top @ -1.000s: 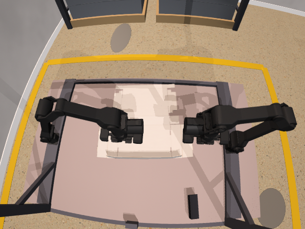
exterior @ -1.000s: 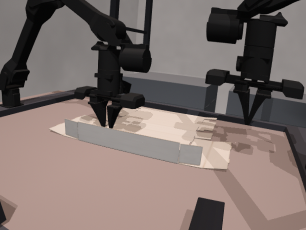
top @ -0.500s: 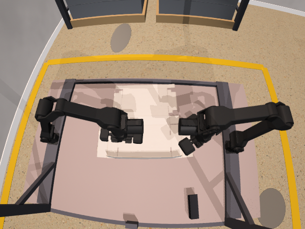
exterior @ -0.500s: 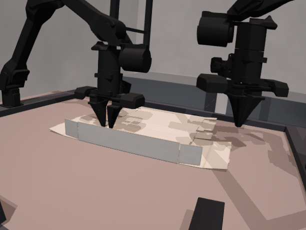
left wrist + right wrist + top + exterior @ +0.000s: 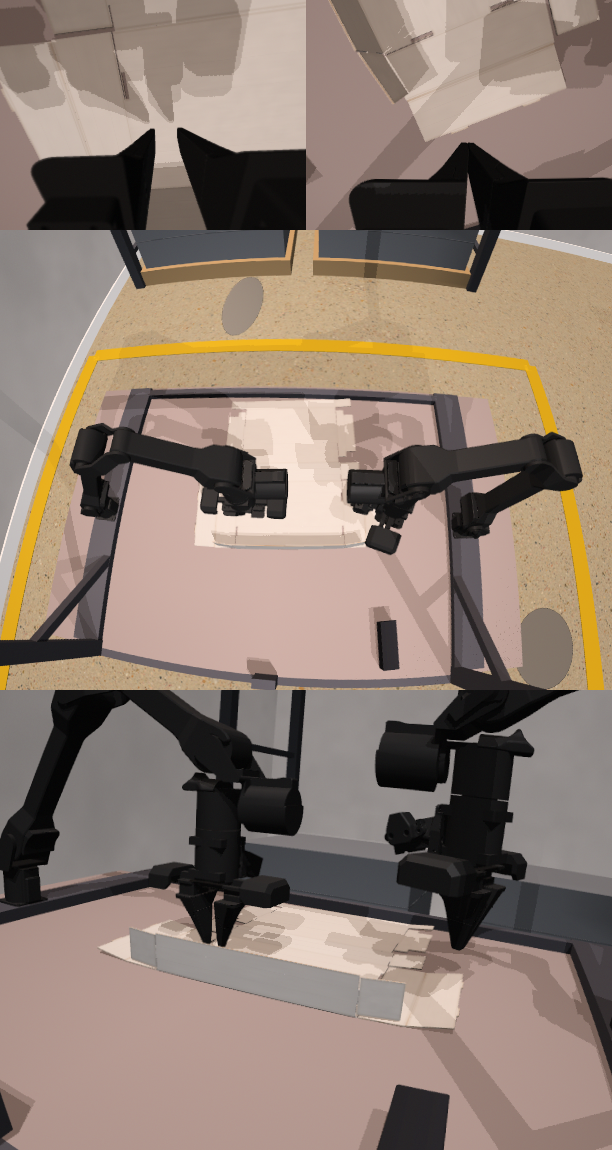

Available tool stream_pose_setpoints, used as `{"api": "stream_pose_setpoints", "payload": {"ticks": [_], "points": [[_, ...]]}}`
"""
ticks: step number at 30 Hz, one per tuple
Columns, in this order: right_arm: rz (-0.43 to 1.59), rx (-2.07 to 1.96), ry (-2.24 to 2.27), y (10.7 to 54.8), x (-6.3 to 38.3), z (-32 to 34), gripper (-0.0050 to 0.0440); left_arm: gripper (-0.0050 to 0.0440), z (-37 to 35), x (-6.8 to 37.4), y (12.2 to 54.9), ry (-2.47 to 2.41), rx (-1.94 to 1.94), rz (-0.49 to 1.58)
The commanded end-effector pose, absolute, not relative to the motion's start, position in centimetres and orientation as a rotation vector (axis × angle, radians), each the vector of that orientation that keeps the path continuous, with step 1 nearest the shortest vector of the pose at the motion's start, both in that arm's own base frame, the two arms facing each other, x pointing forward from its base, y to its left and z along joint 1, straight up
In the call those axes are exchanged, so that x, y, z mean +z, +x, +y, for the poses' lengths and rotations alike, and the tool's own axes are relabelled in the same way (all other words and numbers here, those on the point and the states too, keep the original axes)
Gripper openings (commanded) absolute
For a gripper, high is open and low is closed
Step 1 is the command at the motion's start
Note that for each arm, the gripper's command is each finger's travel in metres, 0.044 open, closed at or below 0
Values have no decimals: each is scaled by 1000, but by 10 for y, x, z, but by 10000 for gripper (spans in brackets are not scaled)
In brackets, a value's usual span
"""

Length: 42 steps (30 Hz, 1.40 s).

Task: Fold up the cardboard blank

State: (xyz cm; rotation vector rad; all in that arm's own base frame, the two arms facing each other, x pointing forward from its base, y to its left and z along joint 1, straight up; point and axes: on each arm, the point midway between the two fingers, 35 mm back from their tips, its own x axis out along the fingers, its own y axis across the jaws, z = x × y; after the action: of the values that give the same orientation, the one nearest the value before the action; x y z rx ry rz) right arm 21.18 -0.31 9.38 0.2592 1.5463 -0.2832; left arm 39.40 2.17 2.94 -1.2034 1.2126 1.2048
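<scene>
And we have two black arms (image 5: 175, 460) (image 5: 215, 745) over one cardboard blank (image 5: 295, 510) (image 5: 320, 940) (image 5: 270, 110) (image 5: 521, 75) on one tabletop (image 5: 250, 600) (image 5: 200, 1060) (image 5: 12, 135) (image 5: 336, 125).

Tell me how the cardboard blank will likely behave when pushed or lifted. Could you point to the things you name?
The cardboard blank (image 5: 300, 500) (image 5: 320, 940) (image 5: 270, 115) (image 5: 516, 100) looks thin-edged, so it is probably light and may slide if pushed sideways. Its visible crease lines suggest it would flex there rather than lift rigidly. The raised front wall (image 5: 290, 539) (image 5: 260, 975) looks straight, so each panel is likely fairly stiff.
</scene>
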Motion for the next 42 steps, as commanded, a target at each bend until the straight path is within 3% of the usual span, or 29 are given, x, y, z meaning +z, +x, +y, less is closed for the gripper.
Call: {"api": "stream_pose_setpoints", "payload": {"ticks": [1,25,42], "points": [[1547,-113,105,222,94,-3,0,98,22,39,398,-1223,1185,1188],[1459,620,-644,247,77,-3,0,98,22,39,398,-1223,1185,1188],[1213,1165,-1199,265,63,-2,0,98,22,39,398,-1223,1185,1188]]}}
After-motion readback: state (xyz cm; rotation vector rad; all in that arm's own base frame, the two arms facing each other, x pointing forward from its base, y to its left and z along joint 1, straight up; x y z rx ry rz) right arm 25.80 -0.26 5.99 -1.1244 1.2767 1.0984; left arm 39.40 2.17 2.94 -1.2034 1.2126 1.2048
